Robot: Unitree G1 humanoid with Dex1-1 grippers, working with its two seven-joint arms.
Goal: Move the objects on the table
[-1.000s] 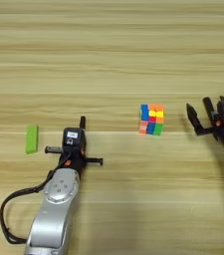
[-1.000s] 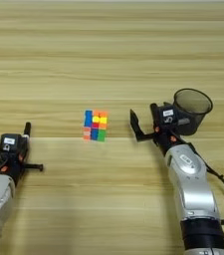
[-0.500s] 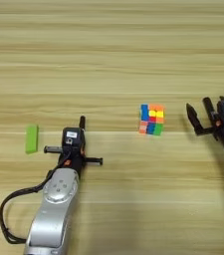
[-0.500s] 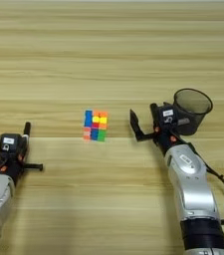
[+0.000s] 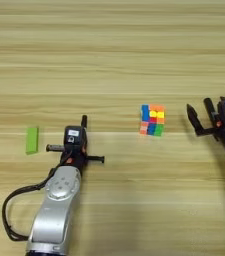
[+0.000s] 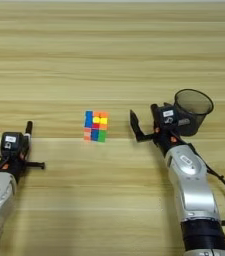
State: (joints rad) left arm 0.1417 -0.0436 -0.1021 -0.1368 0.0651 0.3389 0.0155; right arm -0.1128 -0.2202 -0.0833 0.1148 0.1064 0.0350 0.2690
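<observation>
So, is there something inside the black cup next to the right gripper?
The black mesh cup stands upright just behind the right gripper. Only its dark inner wall shows through the open rim; nothing sticks out above it. The bottom is hidden, so small contents cannot be excluded.

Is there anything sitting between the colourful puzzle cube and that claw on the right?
Nothing: only bare wooden table separates the puzzle cube from the right gripper. The right eye view shows this best.

lab bench, bare wooden table; robot arms
</observation>
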